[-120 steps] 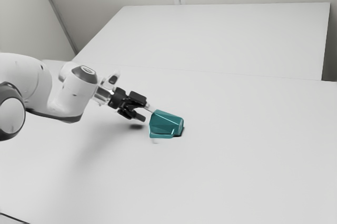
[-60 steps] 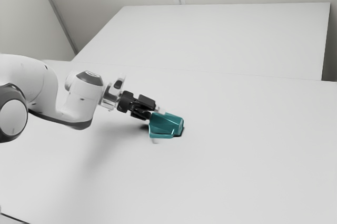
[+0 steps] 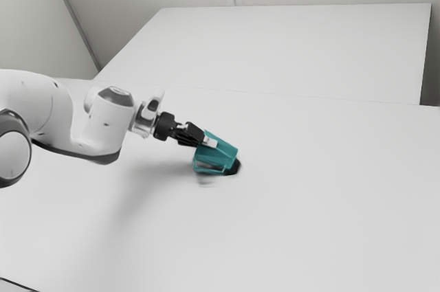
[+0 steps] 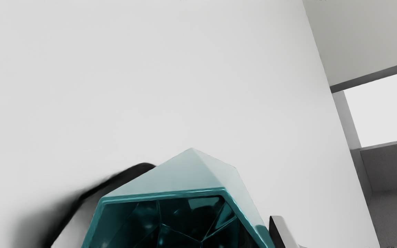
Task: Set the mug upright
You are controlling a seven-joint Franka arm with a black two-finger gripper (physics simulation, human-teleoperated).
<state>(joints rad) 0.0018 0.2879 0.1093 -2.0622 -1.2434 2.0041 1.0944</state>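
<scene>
The teal faceted mug point(image 3: 218, 153) lies tilted on the white table in the exterior view, its mouth end raised toward the arm. My gripper point(image 3: 210, 142) is at the mug's raised rim, its fingers close together and shut on the mug's wall. Looking into the mug point(image 4: 164, 194), the wrist view shows its dark inside and angular rim. One fingertip point(image 4: 282, 231) of my gripper presses on the outside of the wall; the other is mostly hidden by the mug.
The broad white table point(image 3: 323, 189) surrounds the mug. Behind it in the exterior view stands a pale raised panel point(image 3: 295, 51). A dark cable lies at the lower left corner of that view.
My gripper moved forward to the mug and its fingers came together. The mug, which lay flat, has tipped, with its upper rim raised and turned slightly.
</scene>
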